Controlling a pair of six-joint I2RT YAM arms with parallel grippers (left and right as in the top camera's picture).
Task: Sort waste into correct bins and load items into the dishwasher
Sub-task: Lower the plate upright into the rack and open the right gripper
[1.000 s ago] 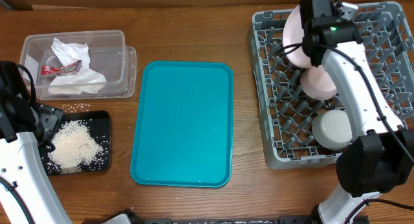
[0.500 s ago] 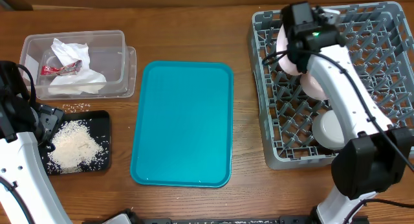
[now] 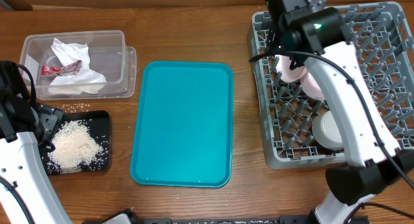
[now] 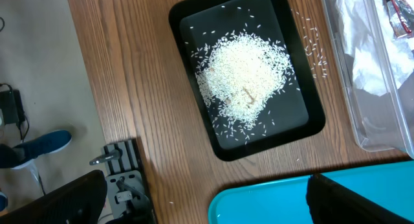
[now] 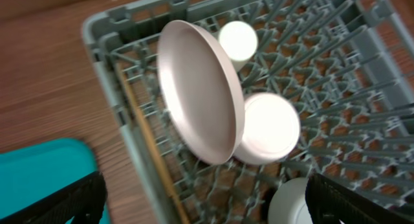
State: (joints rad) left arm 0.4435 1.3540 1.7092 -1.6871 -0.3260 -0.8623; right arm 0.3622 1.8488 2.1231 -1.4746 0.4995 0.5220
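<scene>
In the right wrist view the wide pale-pink plate [image 5: 197,91] stands on edge between the pegs of the grey dishwasher rack [image 5: 129,114]. Behind it are the white cup [image 5: 237,41], the pink bowl [image 5: 272,130] and the white bowl [image 5: 294,201]. My right gripper [image 5: 207,210] hangs open above them and holds nothing. My left gripper [image 4: 207,208] is open over the table near the black tray [image 4: 304,120] of rice [image 4: 242,72]. The clear tub [image 3: 116,56] holds white napkins [image 3: 68,52] and the red packet [image 3: 55,68].
The large teal tray [image 3: 183,123] lies mid-table between the bins and the rack. A few loose rice grains [image 3: 77,107] lie on the wood between the tub and the black tray. My right arm [image 3: 343,75] stretches across the rack.
My right gripper has opened and let go of the pink plate, which now stands in the rack. The wrist has moved left toward the rack's corner. The left arm has not moved.
</scene>
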